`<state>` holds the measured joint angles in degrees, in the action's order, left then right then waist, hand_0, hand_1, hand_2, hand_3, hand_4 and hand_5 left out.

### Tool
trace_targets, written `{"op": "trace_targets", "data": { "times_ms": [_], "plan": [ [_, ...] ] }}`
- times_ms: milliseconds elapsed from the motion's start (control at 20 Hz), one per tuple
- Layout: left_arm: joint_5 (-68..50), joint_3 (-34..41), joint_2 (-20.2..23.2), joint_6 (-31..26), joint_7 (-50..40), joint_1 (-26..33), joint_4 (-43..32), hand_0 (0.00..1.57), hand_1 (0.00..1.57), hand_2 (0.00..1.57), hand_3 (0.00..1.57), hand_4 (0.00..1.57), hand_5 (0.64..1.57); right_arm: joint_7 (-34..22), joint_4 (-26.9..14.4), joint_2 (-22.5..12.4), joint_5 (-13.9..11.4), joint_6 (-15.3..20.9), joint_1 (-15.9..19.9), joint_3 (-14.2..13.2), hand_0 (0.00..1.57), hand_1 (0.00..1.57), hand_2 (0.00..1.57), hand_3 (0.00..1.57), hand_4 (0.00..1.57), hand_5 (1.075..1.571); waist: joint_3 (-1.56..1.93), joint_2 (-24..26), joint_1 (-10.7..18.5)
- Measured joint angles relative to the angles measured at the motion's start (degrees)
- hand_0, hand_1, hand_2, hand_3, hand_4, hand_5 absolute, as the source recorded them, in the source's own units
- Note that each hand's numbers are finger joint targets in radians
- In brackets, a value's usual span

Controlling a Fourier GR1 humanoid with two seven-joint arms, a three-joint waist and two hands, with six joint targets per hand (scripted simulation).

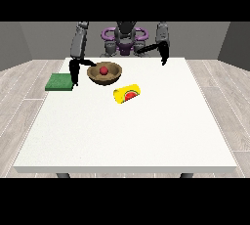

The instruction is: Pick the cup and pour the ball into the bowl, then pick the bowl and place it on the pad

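Observation:
A brown bowl [104,74] stands on the table's far left part with a red ball [103,70] inside it. A yellow cup [127,93] with a red mark lies on its side just in front of the bowl, to its right. A green pad [59,82] lies at the table's left edge. The hand at the view's left [74,75] hangs between the pad and the bowl, close to the bowl's left rim, holding nothing that shows. The hand at the view's right [164,58] hovers over the far right of the table, away from everything.
The white table [127,136] stretches wide toward the camera. The robot's torso [124,40] stands behind the far edge.

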<state>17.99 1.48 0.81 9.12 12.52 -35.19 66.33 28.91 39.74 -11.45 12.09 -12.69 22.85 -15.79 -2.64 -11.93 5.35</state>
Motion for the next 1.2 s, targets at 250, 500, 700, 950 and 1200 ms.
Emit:
{"op": "trace_targets", "data": {
  "times_ms": [250,500,700,950,1200],
  "plan": [
    [0.1,-0.7,0.1,-0.9,-0.9,0.2,0.1,0.00,0.00,0.00,0.00,0.00,1.563,-3.4,0.8,1.0,0.7,2.1,0.1,-0.6,0.00,0.00,0.00,0.00,0.36,1.545,0.55,0.7,1.6],
    [-0.9,0.3,0.8,-1.7,-0.4,2.3,-1.2,0.00,0.00,0.00,0.00,0.00,1.564,-8.4,0.3,5.0,1.6,5.4,3.8,0.3,0.00,0.00,0.00,0.00,0.38,1.551,2.05,3.0,1.2],
    [-2.1,1.7,2.6,-3.0,-0.7,2.8,-1.1,0.00,0.00,0.00,0.00,0.00,1.566,-8.0,-1.4,7.6,1.0,7.4,4.4,1.6,0.64,0.64,0.30,0.00,0.56,1.571,2.32,3.4,0.4],
    [-2.1,1.2,2.4,-3.3,-0.2,2.3,0.1,0.00,0.00,0.00,0.00,0.00,1.568,-9.0,-1.9,4.6,-2.2,12.9,3.7,2.2,1.57,1.57,1.57,1.57,1.05,1.550,1.23,2.8,1.9],
    [-3.3,2.5,3.5,-4.2,-0.3,2.8,-0.6,0.00,0.00,0.00,0.00,0.00,1.570,-14.1,-2.2,4.2,-4.9,17.8,4.7,4.0,1.57,1.57,1.57,1.57,1.02,1.555,1.51,4.4,1.8]
  ]
}}
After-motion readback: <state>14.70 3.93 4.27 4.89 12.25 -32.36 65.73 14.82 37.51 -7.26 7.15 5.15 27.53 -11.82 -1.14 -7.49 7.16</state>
